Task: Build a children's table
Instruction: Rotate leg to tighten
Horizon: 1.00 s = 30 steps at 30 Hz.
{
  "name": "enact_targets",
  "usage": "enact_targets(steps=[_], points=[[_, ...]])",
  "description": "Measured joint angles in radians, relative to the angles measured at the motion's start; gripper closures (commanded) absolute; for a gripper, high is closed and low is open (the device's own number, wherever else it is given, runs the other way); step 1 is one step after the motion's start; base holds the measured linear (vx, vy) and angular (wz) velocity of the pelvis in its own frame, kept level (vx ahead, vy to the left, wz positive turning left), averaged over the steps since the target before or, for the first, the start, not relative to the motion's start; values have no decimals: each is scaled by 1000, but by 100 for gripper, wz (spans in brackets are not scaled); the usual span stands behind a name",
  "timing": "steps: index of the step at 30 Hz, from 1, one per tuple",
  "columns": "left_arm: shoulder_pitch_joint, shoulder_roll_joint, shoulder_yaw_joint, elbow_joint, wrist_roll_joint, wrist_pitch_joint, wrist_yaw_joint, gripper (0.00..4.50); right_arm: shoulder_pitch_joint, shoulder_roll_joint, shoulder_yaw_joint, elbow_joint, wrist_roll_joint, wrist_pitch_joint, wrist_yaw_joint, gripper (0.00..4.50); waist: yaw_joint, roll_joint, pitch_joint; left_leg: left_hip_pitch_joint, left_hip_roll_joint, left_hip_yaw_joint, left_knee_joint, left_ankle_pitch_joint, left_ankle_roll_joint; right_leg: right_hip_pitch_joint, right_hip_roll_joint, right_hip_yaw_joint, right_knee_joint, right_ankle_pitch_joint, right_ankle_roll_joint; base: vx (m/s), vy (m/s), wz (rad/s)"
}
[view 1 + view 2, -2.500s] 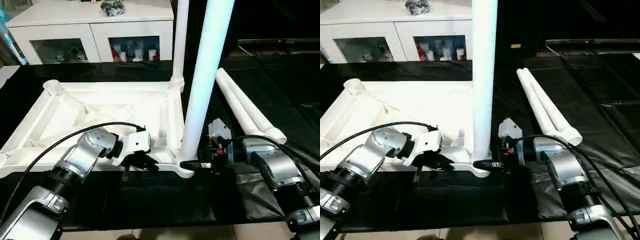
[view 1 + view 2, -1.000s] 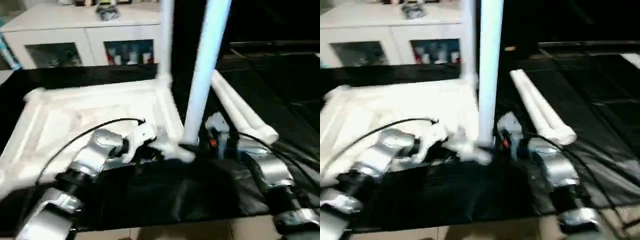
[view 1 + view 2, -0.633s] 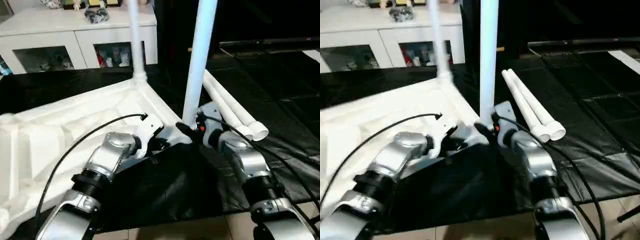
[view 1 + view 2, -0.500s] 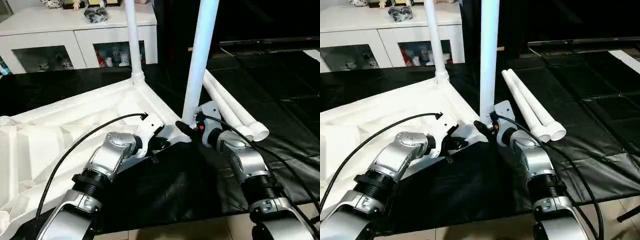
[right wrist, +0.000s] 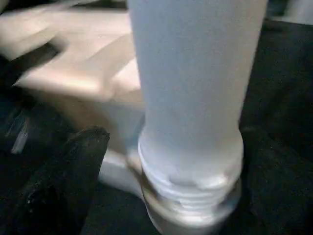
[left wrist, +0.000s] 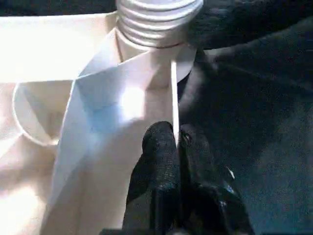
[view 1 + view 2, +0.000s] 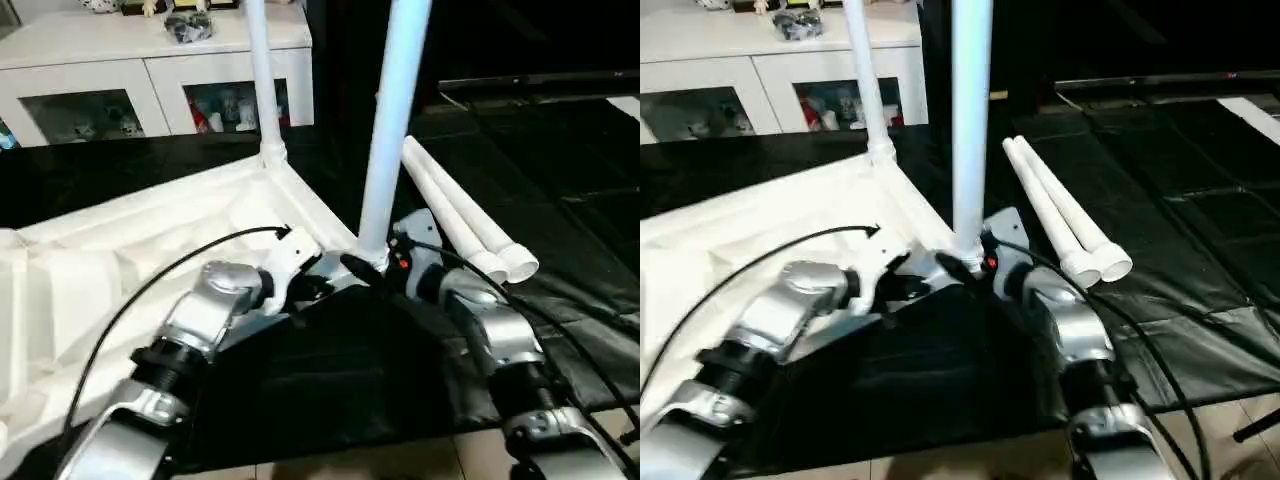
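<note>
— So, where on the black cloth (image 7: pixel 330 380)?

— Upside down across its left half: table top (image 7: pixel 110 270), ribbed underside up, one corner turned toward the robot. Two legs up already: near leg (image 7: pixel 392 130) standing in that front corner socket (image 7: pixel 962 252), far leg (image 7: pixel 257 80) in the next corner back. Screw threads visible at the near leg's foot in the wrist views.

— And the rest?

— Two spare legs (image 7: pixel 465 220), side by side, touching, flat on the cloth just right of the near leg.

— Grippers?

— Left gripper (image 6: pixel 175 142): fingers together, pinched on the thin rim of the table top right by the socket. Right gripper (image 7: pixel 362 271): at the foot of the near leg, fingers spread wide; one black finger (image 5: pixel 73 166) beside the leg, apart from it. Can't tell about the other.

— Anything readable?

— No. No brand, no label on the white plastic. Behind, a white cabinet (image 7: pixel 160 70) with glass doors and small figures inside, too small to make out.
</note>
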Motion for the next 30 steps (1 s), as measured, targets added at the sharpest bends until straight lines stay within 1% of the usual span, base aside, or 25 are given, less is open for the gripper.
enact_targets(steps=[2,4,6,9,10,13,18,21,22,23,25,27,29,30], points=[[0,21,0,5,0,-33,-37,450,14,-29,13,1,0,-3,54,9,8,0,0,-1,0,0,0,1,2,-2,0,0,0,0,0,0,0,0],[-1,52,-7,14,-7,-67,-105,450,17,-81,28,-8,18,2,153,9,15,1,1,-5,-1,0,1,2,4,-3,0,0,0,0,0,0,0,0],[-1,63,-18,15,-16,-84,-146,450,17,-125,33,-21,27,4,225,9,26,2,1,-6,0,0,2,2,4,-4,-1,0,0,0,0,0,0,0],[-5,69,-32,25,-17,-114,-189,450,17,-153,40,-42,41,14,306,9,41,2,1,-6,0,0,3,1,4,-3,-1,0,1,0,-1,0,0,0],[-5,76,-38,29,-18,-130,-210,450,17,-169,46,-44,48,13,338,9,43,2,1,-6,1,0,3,1,3,-3,-1,0,1,0,-1,0,0,0],[-6,100,-54,38,-18,-174,-267,450,14,-196,70,-42,56,-5,408,9,47,2,0,-6,2,1,4,0,1,-3,-1,1,2,0,-1,0,0,0],[-7,110,-88,36,-16,-221,-329,450,-23,-193,102,-21,45,-46,448,9,52,1,0,-7,2,2,6,0,1,-2,-1,2,4,0,0,0,0,0],[-7,113,-102,33,-14,-244,-347,450,-31,-183,114,-15,39,-49,466,9,55,1,0,-7,2,2,6,0,1,-2,-1,2,4,0,0,0,0,0],[-7,114,-104,33,-13,-250,-352,450,-30,-179,117,-7,39,-49,469,25,56,1,0,-7,2,2,6,0,1,-2,-1,2,4,0,0,0,0,0],[-7,114,-105,33,-13,-252,-354,450,-30,-176,118,0,39,-49,473,25,56,1,0,-7,2,2,6,0,1,-2,-1,2,4,0,0,0,0,0],[-7,116,-106,32,-12,-254,-355,450,-31,-172,121,8,39,-50,479,48,57,1,0,-7,2,2,7,0,1,-2,-1,2,4,0,0,0,0,0],[-7,117,-107,32,-12,-256,-355,450,-32,-172,129,14,37,-55,486,54,57,1,0,-7,2,2,7,0,1,-2,-1,2,4,0,0,0,0,0],[-7,117,-107,32,-11,-258,-355,450,-33,-173,138,18,36,-57,489,81,57,1,0,-7,2,2,7,0,1,-2,-1,2,4,0,0,0,0,0],[-7,117,-108,32,-11,-261,-355,450,-33,-173,138,18,35,-58,492,81,57,1,0,-7,2,2,7,0,1,-2,-1,2,4,0,0,0,0,0]])
